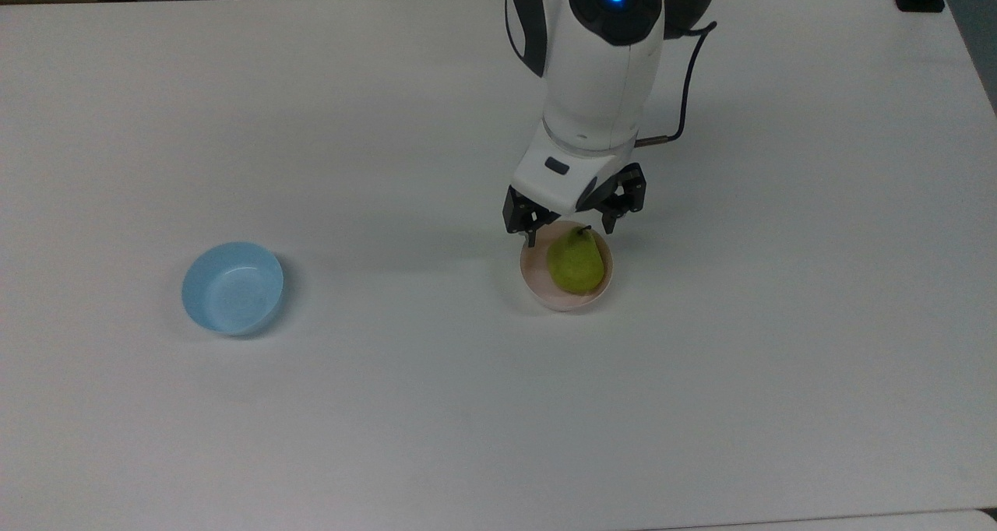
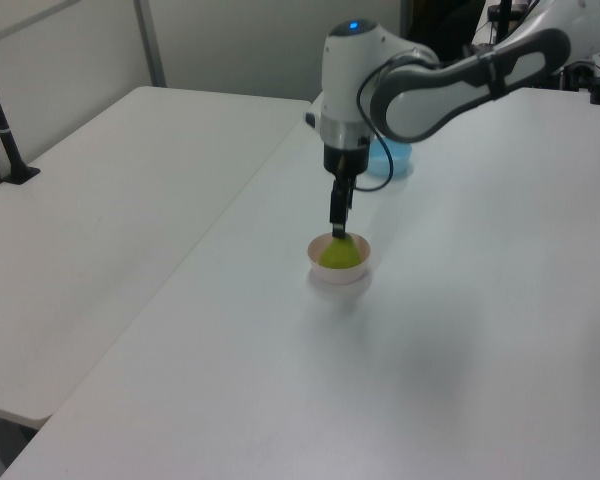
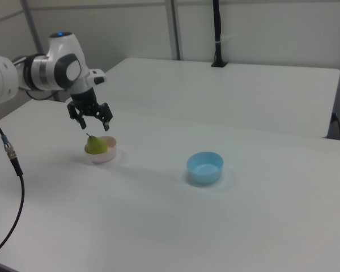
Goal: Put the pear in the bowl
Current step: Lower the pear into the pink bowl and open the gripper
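The yellow-green pear (image 1: 576,261) (image 2: 339,254) (image 3: 95,145) rests inside the pale pink bowl (image 1: 537,290) (image 2: 335,275) (image 3: 106,156), its dark stem pointing up. My gripper (image 1: 571,229) (image 2: 339,217) (image 3: 94,122) hovers just above the pear and bowl, fingers spread open with nothing between them. The black fingertips (image 1: 531,235) stand apart from the fruit.
A light blue bowl (image 1: 232,287) (image 3: 204,167) of the same size sits on the white table (image 1: 389,406), far toward the top view's left. In the left view it (image 2: 395,160) lies partly behind the arm. A second table (image 3: 226,90) adjoins.
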You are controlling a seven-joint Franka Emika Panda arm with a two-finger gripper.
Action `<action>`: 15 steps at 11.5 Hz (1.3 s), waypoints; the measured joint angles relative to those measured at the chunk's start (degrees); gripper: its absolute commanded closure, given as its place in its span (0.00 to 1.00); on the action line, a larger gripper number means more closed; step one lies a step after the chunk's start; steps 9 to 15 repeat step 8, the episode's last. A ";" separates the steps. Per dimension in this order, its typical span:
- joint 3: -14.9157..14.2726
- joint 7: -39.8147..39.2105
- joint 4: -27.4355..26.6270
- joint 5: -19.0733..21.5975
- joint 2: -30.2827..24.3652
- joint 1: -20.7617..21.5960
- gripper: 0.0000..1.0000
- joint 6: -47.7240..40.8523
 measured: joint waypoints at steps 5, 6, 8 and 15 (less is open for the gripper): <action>-4.83 3.01 0.23 -1.91 -10.44 -4.19 0.00 -17.17; -5.04 3.00 0.19 -1.91 -11.57 -6.45 0.00 -18.33; -5.06 3.00 0.12 -1.91 -12.11 -8.89 0.00 -18.74; -5.06 3.00 0.12 -1.91 -12.11 -8.89 0.00 -18.74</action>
